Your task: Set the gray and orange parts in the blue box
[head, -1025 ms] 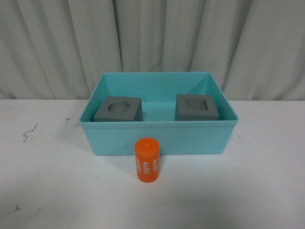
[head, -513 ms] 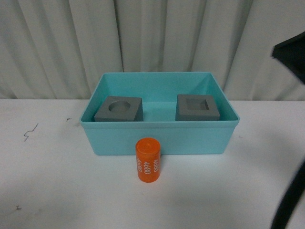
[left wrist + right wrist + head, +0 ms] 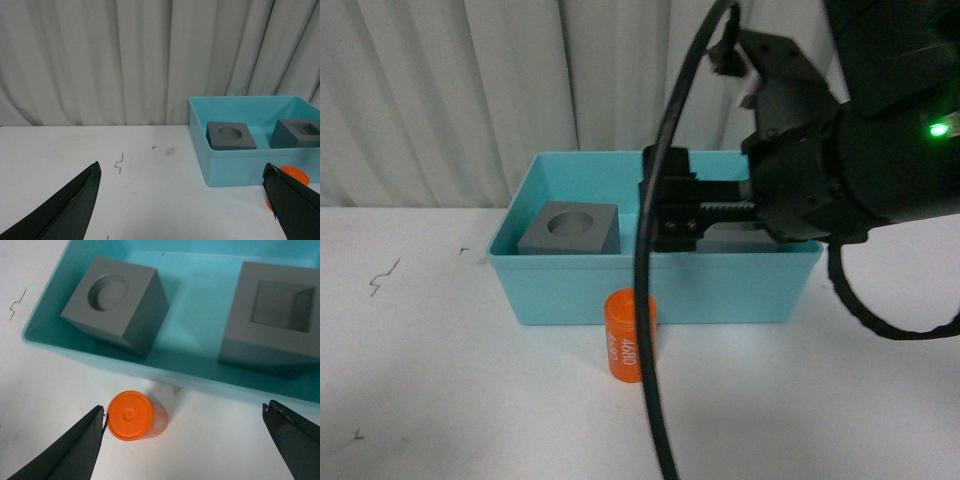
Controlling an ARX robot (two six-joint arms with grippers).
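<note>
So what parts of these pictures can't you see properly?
Front view: the right arm hides nearly all of the gray cube with the square recess, and a black cable crosses the digits on the orange cylinder.
Left wrist view: a finger of the left hand covers most of the cylinder.
Right wrist view: the cylinder shows from above, digits hidden; fingers of the right hand run off the edge.

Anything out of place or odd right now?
Only the orange cylinder: it stands upright on the table just outside the blue box, at its front wall, while the round-recess gray cube and the square-recess gray cube sit inside. Nothing looks spilled or damaged.
</note>
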